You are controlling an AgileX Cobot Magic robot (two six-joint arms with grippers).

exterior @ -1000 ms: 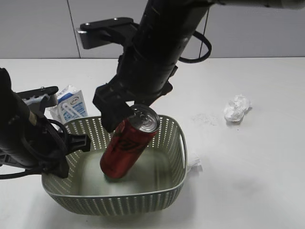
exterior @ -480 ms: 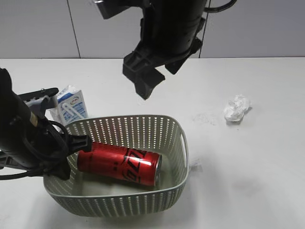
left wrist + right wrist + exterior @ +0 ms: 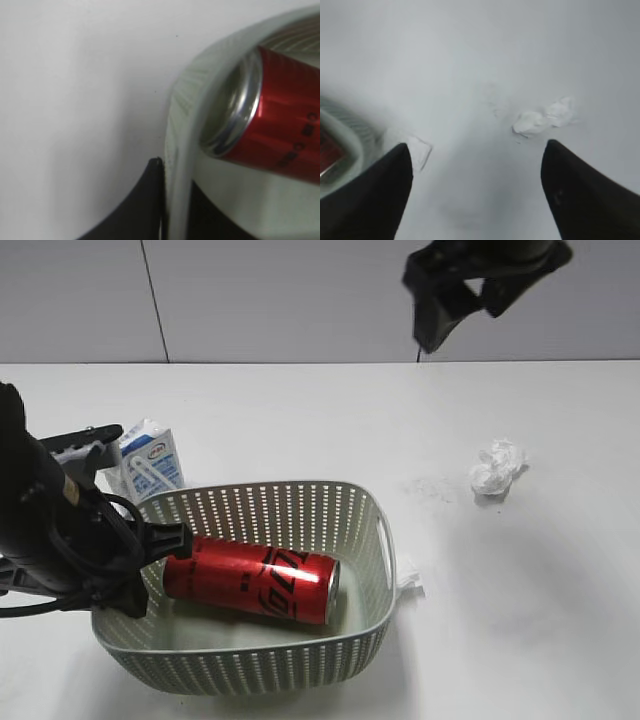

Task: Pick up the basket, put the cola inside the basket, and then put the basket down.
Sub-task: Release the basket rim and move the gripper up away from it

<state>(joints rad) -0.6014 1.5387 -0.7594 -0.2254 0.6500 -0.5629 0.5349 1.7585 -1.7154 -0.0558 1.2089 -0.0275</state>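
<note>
The sage-green basket [image 3: 375, 530] sits low at the front left of the exterior view. The red cola can [image 3: 250, 578] lies on its side inside it. My left gripper [image 3: 150, 565] is shut on the basket's left wall. The left wrist view shows the rim [image 3: 180, 150] pinched between the black jaws [image 3: 175, 200], with the can's silver end [image 3: 235, 107] just beyond. My right gripper [image 3: 460, 300] is open and empty, high at the back right. The right wrist view shows its spread fingers [image 3: 476, 150] over bare table, with the basket's corner [image 3: 345, 135] at the left edge.
A blue-and-white milk carton [image 3: 150, 462] stands behind the basket's left corner. A crumpled white paper [image 3: 497, 466] lies at the right, also in the right wrist view [image 3: 540, 117]. A small clear wrapper [image 3: 408, 582] lies by the basket's right side.
My right gripper let go of the can, which tipped over and now lies flat in the basket. The right arm rose and moved away to the back right. The left arm has held still.
</note>
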